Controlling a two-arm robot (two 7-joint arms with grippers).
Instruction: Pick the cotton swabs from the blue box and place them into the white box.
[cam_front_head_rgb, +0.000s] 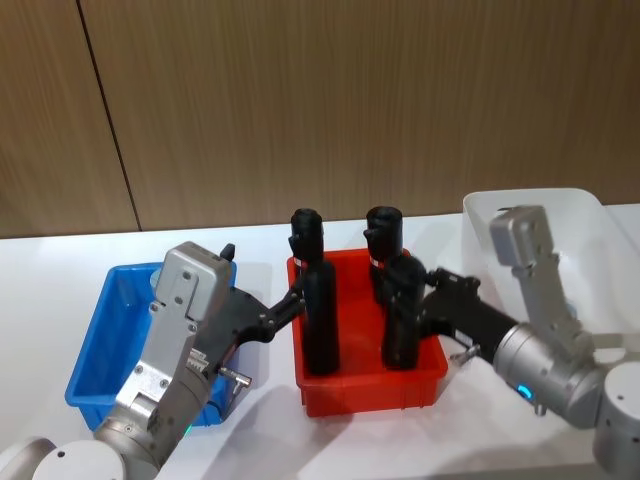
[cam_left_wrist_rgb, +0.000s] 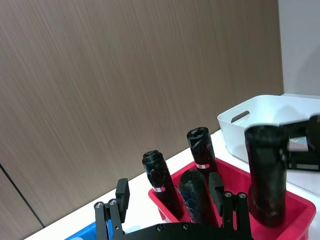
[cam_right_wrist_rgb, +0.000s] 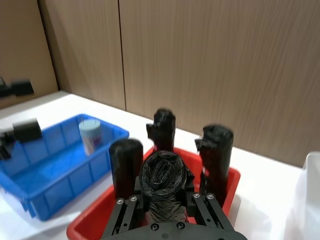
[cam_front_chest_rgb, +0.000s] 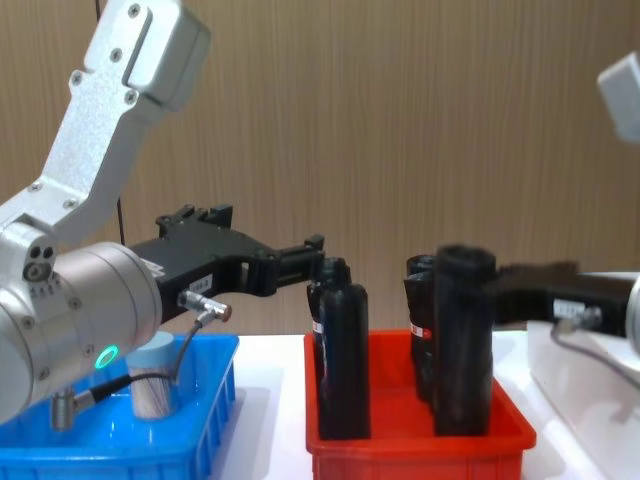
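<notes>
Right end effector (cam_right_wrist_rgb: 162, 194) is closing round a black roll (cam_right_wrist_rgb: 162, 172), its fingers on both sides of the roll, which stands in the red bin (cam_front_head_rgb: 370, 392) with three more rolls close around it. That is not what the job calls for. Left end effector (cam_left_wrist_rgb: 169, 192) is spread wide and holds nothing; its tips reach past the blue box (cam_front_head_rgb: 98, 352) to the near edge of the red bin, just beside another black roll, and I cannot tell whether they touch it.

One tub of cotton swabs (cam_right_wrist_rgb: 90, 134) stands upright in the blue box, behind and below the left end effector, under that arm. The white box (cam_left_wrist_rgb: 249, 120) sits on the table (cam_front_head_rgb: 60, 268) beyond the red bin from the left end effector, right next to the right arm.

To do this step well, I judge the left end effector should back away from the rolls, come down over the tub with the fingers either side of its round wall below the lid, and close gently, since the tub is light and could tip. I would back the right end effector off the roll first so nothing topples.
</notes>
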